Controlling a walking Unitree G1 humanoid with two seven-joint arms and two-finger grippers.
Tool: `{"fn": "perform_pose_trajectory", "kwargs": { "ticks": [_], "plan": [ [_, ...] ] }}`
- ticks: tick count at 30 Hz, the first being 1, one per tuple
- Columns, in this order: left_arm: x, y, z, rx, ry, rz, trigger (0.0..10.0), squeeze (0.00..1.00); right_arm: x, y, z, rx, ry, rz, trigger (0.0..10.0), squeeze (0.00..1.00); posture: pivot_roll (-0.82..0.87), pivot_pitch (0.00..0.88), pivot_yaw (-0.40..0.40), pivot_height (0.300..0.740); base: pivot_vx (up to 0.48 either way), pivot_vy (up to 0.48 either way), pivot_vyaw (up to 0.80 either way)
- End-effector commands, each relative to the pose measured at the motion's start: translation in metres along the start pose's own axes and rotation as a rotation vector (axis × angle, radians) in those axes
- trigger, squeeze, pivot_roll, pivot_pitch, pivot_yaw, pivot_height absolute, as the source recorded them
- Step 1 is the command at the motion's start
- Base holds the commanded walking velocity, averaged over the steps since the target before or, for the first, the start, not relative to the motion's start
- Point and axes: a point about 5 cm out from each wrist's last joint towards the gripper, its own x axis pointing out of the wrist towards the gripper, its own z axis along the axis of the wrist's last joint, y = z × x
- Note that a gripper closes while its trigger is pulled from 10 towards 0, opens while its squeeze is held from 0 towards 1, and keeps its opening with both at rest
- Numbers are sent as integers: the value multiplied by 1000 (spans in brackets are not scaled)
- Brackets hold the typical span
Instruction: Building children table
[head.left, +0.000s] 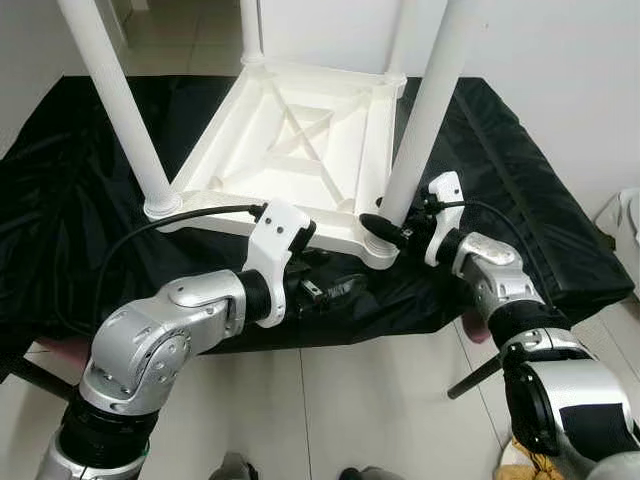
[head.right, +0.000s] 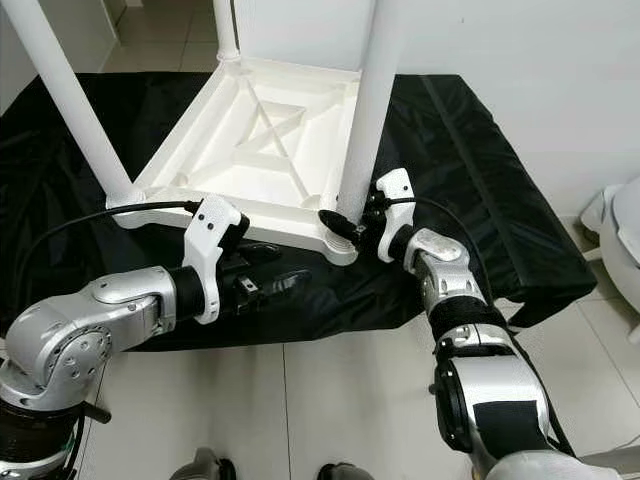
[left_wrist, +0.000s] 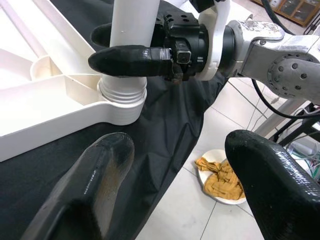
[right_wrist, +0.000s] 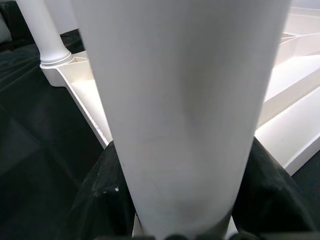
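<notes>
A white children's table (head.left: 300, 140) lies upside down on a black cloth, its legs pointing up. My right gripper (head.left: 385, 228) is shut on the near-right leg (head.left: 425, 110), just above the socket (left_wrist: 122, 97) at the frame's corner. In the right wrist view that leg (right_wrist: 180, 100) sits between the black fingers (right_wrist: 100, 195). My left gripper (head.left: 325, 275) is open and holds nothing. It hovers low by the table's near edge, a short way left of that corner, pointing toward it. The near-left leg (head.left: 115, 90) stands in its own corner.
The black cloth (head.left: 80, 200) covers a low platform whose front edge runs just under my arms. Pale tiled floor lies in front. A plate with an orange rag (left_wrist: 220, 177) sits on the floor below the corner. A white object (head.right: 620, 225) stands at the far right.
</notes>
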Motion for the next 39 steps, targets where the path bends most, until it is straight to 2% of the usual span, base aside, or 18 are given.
{"fn": "perform_pose_trajectory", "kwargs": {
  "ticks": [1, 2, 4, 11, 15, 20, 23, 24, 26, 29, 35, 36, 39],
  "plan": [
    [-2, -2, -1, -1, 7, -10, 10000, 0, -1, 8, -21, 61, 63, -28, 0, 0, 31, 94, 6, 740, 0, 0, 0],
    [-2, -2, -1, -1, 7, -10, 10000, 0, -1, 8, -21, 61, 63, -28, 0, 0, 31, 94, 6, 740, 0, 0, 0],
    [-1, -2, -1, -2, 10, -16, 10000, 0, 1, 10, -21, 72, 33, -117, 0, 0, 18, 99, 10, 740, 0, 0, 0],
    [0, -3, -2, -3, 12, -23, 10000, 0, 7, 21, -24, 115, 0, -208, 0, 0, 11, 103, 10, 740, 0, 0, 0],
    [1, -4, -3, -10, 10, -28, 10000, 0, 23, 44, -20, 170, -60, -410, 0, 0, 8, 110, 7, 740, 0, 0, 0],
    [1, -4, -3, -12, 11, -28, 10000, 0, 28, 53, -15, 148, -69, -489, 0, 0, 4, 115, 7, 740, 0, 0, 0],
    [1, -5, -3, -15, 12, -33, 10000, 0, 32, 62, -13, 137, -56, -628, 0, 0, 0, 116, 7, 740, 0, 0, 0],
    [1, -5, -3, -15, 12, -33, 10000, 0, 32, 62, -13, 137, -56, -628, 0, 0, 0, 116, 7, 740, 0, 0, 0],
    [2, -6, -4, -18, 13, -38, 10000, 0, 38, 72, -17, 167, -31, -733, 0, 0, -5, 117, 7, 740, 0, 0, 0],
    [2, -6, -5, -21, 14, -37, 10000, 0, 46, 89, -13, 176, -29, -727, 0, 0, -9, 117, 8, 740, 0, 0, 0],
    [3, -7, -4, -21, 10, -43, 10000, 0, 49, 99, -9, 173, -10, -700, 0, 0, -8, 117, 3, 740, 0, 0, 0],
    [3, -7, -4, -23, 9, -41, 10000, 0, 47, 98, -10, 167, -5, -715, 1804, 0, -8, 118, 3, 740, 0, 0, 0],
    [3, -7, -4, -24, 9, -40, 10000, 0, 46, 97, -10, 162, -1, -727, 1804, 0, -8, 118, 3, 740, 0, 0, 0]
  ]
}}
